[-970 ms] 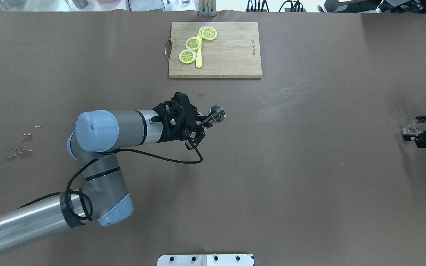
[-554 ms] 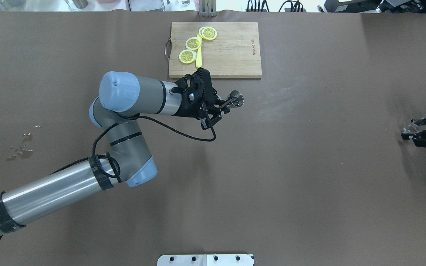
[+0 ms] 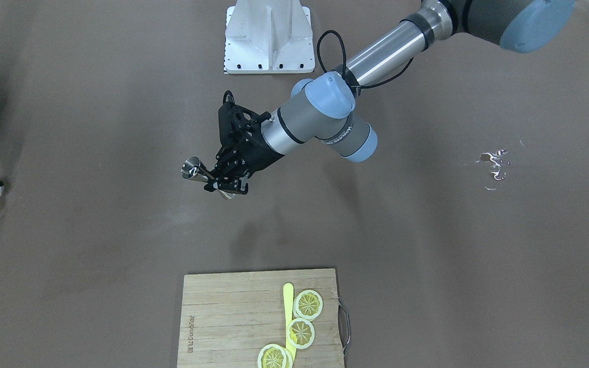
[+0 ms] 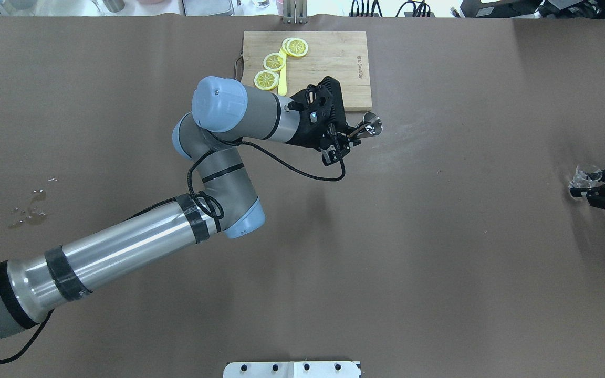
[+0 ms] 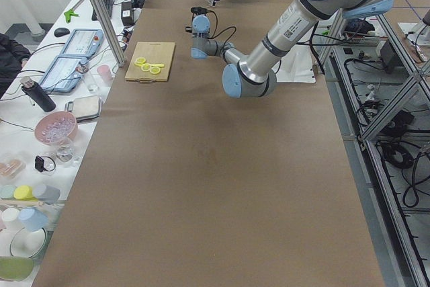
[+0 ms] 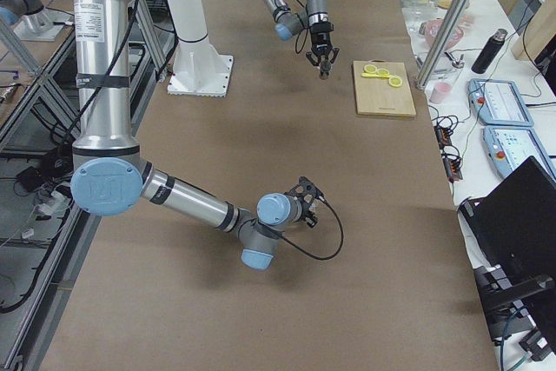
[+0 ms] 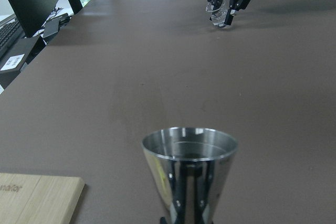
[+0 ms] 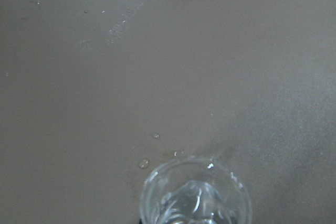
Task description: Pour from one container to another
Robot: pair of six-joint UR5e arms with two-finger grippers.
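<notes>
I have the left gripper point(image 4: 356, 135) clamped on the steel cup point(image 4: 372, 126), aloft mid-table. The glass point(image 4: 586, 175), pinched in my right gripper point(image 4: 591, 185), lies well apart at three o'clock seen from overhead.

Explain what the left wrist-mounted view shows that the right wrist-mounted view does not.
Only the left wrist view shows the shiny conical metal cup, a corner of the wooden cutting board and the right claw, seen from afar. Only the right wrist view shows small water droplets on the surface. Both show the clear drinking glass and the brown table cover.
</notes>
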